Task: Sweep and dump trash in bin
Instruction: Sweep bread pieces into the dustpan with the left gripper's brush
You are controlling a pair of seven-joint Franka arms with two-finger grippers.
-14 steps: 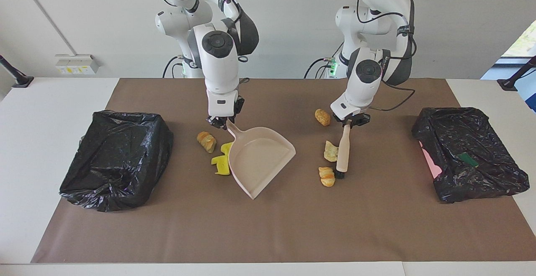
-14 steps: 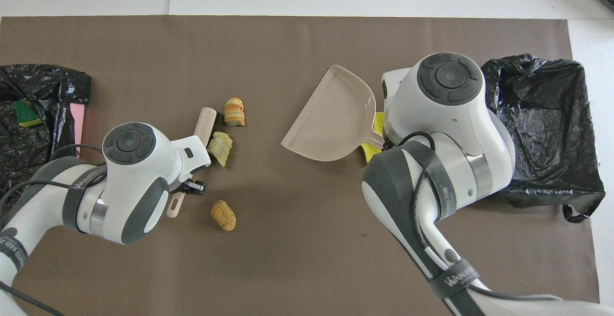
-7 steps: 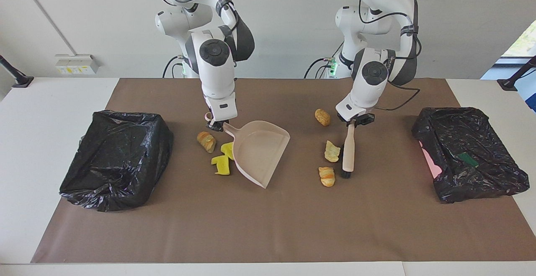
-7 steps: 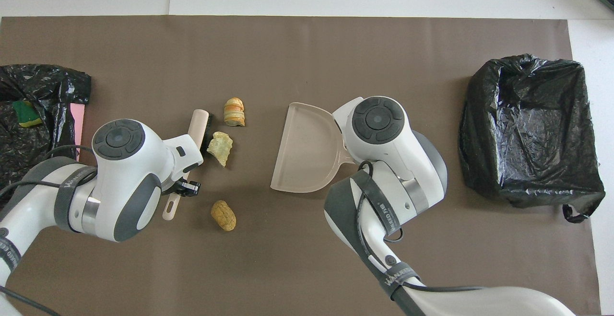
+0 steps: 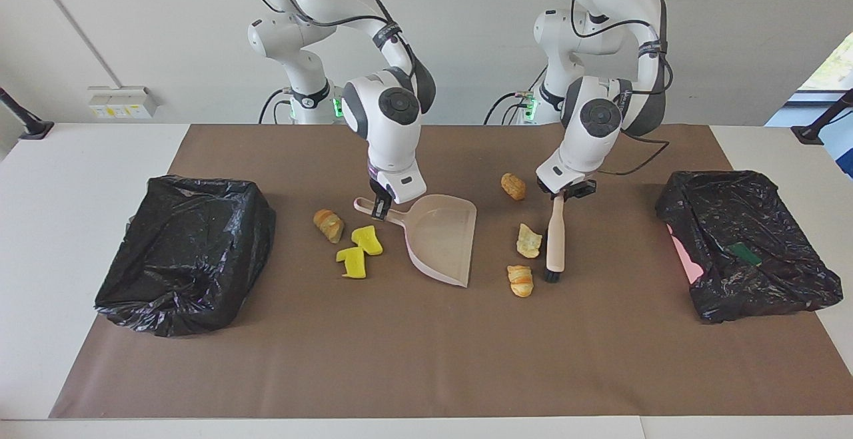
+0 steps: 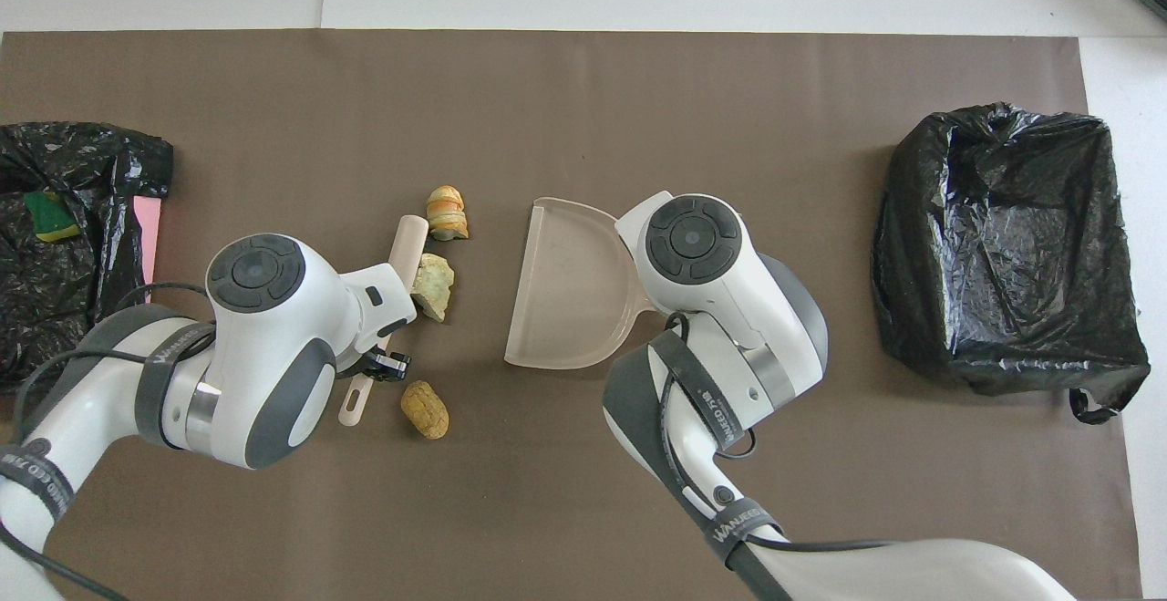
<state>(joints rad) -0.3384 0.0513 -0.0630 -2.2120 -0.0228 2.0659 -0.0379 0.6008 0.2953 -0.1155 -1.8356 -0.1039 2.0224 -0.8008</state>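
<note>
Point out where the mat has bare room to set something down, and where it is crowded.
Bare: the wide strip of mat at the edge farthest from the robots, between the two black bins. Crowded: the middle, where the dustpan lies between the yellow chunks and the pastry lumps beside the brush.

Landmark: brown mat, spread over the white table.
Dustpan: pale pink dustpan near the mat's middle, its handle pointing toward the right arm's end of the table.
Brush: beige brush with black bristles, on the mat toward the left arm's end, bristles at the end farther from the robots.
Bins: one black-bagged bin at the mat's edge at the right arm's end; another black-bagged bin at the mat's edge at the left arm's end, with a green piece and a pink piece showing in it.
</note>
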